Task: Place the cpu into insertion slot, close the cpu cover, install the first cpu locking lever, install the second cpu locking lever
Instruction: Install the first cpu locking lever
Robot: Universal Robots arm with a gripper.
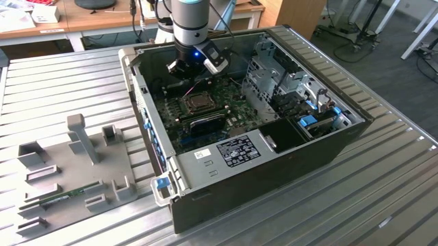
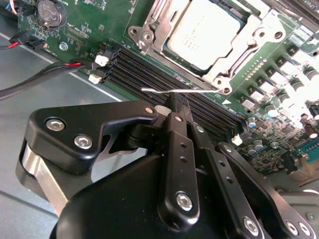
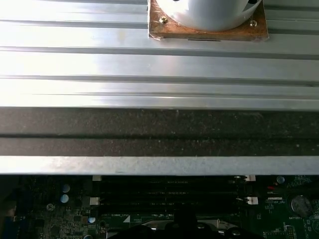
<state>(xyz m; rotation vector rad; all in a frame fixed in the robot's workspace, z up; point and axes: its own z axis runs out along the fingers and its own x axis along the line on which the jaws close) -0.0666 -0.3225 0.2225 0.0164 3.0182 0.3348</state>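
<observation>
Well to the exterior view's left of the insertion slot [image 2: 145,36], a grey tray [image 1: 65,171] is seen on the ribbed metal table [image 1: 383,169], and a green memory stick [image 1: 65,197] is laid in it. The slot itself is found inside the open computer case [image 1: 287,169], on the green board. The cpu [image 2: 202,32] is seated in the slot. The cpu cover [image 2: 259,35] is folded down flat over its edges, so that the pale metal top is shown through the cut-out.

In the exterior view the gripper [image 1: 194,72] is held near the slot, over the board. In the second wrist view its black fingers [image 2: 174,129] are pressed together, with no gap left at the tips. A thin locking lever [image 2: 199,90] is stretched along the side of the slot that faces the black memory slots [image 2: 144,69]. The fingertips are placed right at this lever, but it is not pinched between them.

To the exterior view's right of the slot, a metal drive cage [image 1: 263,72] is mounted in the case.
</observation>
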